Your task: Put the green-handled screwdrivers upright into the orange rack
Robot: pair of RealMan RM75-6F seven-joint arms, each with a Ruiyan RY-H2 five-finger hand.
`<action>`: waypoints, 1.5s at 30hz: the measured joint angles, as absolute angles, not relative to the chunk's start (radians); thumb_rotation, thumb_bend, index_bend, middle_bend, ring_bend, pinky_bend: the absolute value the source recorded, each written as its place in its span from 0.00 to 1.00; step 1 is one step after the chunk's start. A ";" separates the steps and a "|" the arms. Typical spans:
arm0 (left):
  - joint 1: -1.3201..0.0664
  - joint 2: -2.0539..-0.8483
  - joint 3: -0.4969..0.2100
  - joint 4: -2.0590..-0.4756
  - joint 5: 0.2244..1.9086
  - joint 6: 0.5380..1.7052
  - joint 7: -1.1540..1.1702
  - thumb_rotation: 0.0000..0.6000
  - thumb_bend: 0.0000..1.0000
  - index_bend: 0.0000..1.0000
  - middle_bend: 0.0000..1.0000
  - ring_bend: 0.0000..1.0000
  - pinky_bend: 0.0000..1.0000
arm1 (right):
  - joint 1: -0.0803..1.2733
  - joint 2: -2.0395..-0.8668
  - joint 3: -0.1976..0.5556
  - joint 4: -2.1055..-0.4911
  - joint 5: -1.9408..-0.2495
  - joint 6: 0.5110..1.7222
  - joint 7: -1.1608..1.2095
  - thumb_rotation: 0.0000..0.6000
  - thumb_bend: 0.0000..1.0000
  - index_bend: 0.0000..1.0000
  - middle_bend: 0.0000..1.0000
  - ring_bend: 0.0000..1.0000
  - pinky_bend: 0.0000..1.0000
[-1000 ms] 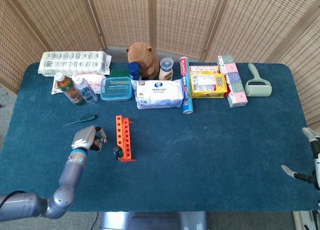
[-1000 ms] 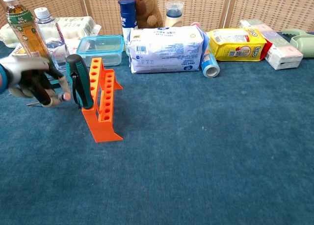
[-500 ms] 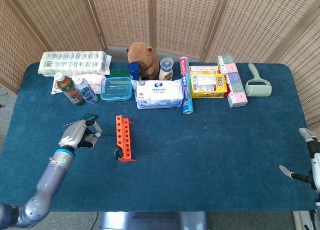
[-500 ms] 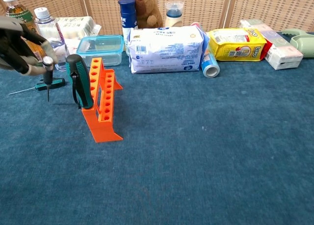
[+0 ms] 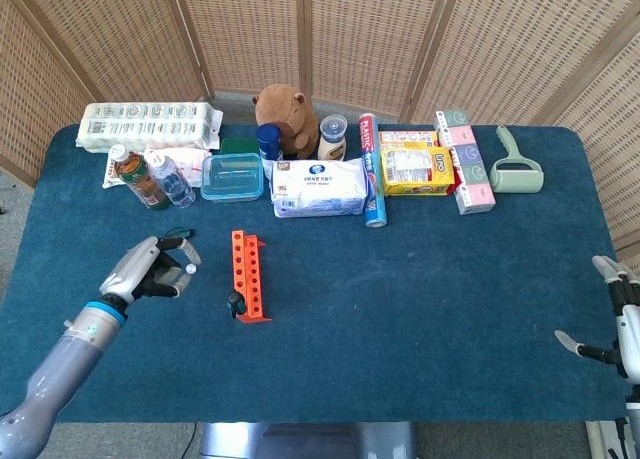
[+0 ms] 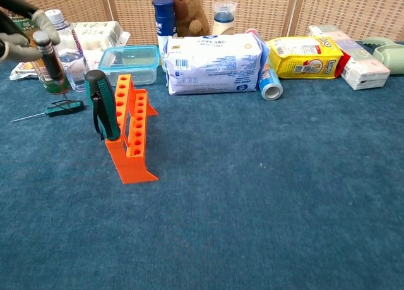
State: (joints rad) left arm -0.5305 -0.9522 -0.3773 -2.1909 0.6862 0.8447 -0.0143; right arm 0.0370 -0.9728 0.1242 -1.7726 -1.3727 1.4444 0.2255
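Drawn back toward the robot's left since a second ago, the left hand [image 5: 150, 269] now sits clear of the bright orange plastic rack [image 5: 250, 275], where it had been close beside the rack's near end. Its fingers [image 6: 39, 38] are nearly closed around a dark-handled tool, holding it well above the small green-handled screwdriver with a thin steel shaft [image 6: 55, 108], which lies flat on the blue worktop [image 5: 420, 309], apart from the fingers and well left of the rack. A larger green-and-black-handled screwdriver [image 6: 101, 110] already stands upright at the rack's near end. The loose tool looks light and rigid; its slim shaft would likely slip or roll under a pinch, so the thicker ribbed handle seems the better place to take hold, leaving the tip free to drop into a hole. At the worktop's far right edge the right hand [image 5: 605, 309] rests idle, its fingers apart and empty.
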 measured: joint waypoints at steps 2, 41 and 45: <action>-0.509 -0.927 -0.400 -2.194 0.734 0.792 -0.098 1.00 0.46 0.50 0.96 0.97 1.00 | 0.037 -0.973 0.124 -1.773 -1.372 1.445 0.224 1.00 0.09 0.06 0.06 0.00 0.00; -0.471 -0.841 -0.360 -1.993 1.611 0.638 -1.138 1.00 0.46 0.50 0.96 0.97 1.00 | 0.031 -0.963 0.130 -1.773 -1.367 1.452 0.248 1.00 0.08 0.06 0.06 0.00 0.00; -0.497 -0.845 -0.333 -1.982 1.611 0.647 -1.146 1.00 0.46 0.50 0.96 0.97 1.00 | 0.032 -0.964 0.131 -1.771 -1.363 1.449 0.249 1.00 0.08 0.06 0.06 0.00 0.00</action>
